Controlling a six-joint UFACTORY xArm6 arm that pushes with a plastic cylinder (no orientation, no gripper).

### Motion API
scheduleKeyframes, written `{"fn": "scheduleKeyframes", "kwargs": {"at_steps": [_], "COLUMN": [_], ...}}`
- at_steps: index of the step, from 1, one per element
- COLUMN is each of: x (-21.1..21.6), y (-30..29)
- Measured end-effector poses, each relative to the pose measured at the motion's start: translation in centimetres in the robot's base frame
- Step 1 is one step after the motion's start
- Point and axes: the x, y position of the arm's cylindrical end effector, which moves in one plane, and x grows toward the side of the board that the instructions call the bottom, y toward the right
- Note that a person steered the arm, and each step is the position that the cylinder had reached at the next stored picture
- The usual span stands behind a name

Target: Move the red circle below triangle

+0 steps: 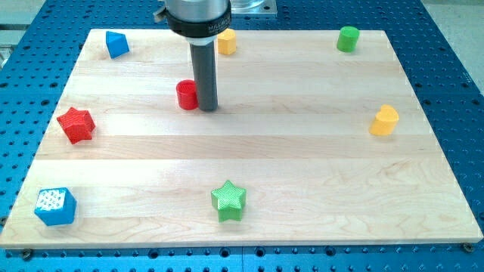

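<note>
The red circle [185, 95] sits on the wooden board [302, 151] in the upper left-middle part. My tip [208, 109] is right beside it, touching its right side. The blue triangle-like block [116, 44] lies near the board's top left corner, up and to the left of the red circle.
A red star [76, 125] lies at the left edge. A blue cube [55, 206] sits at the bottom left. A green star [228, 200] is at bottom centre. A yellow block [227, 41] sits behind the rod, a green cylinder [348, 38] at top right, a yellow block [384, 120] at right.
</note>
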Motion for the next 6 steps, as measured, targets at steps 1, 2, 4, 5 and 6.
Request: {"fn": "scheduleKeyframes", "kwargs": {"at_steps": [1,2,4,5,6], "x": [-2.1,-2.1,0.6,-1.3,-1.9], "y": [-3.0,-6.9,-11.3,-12.9,-13.9]}}
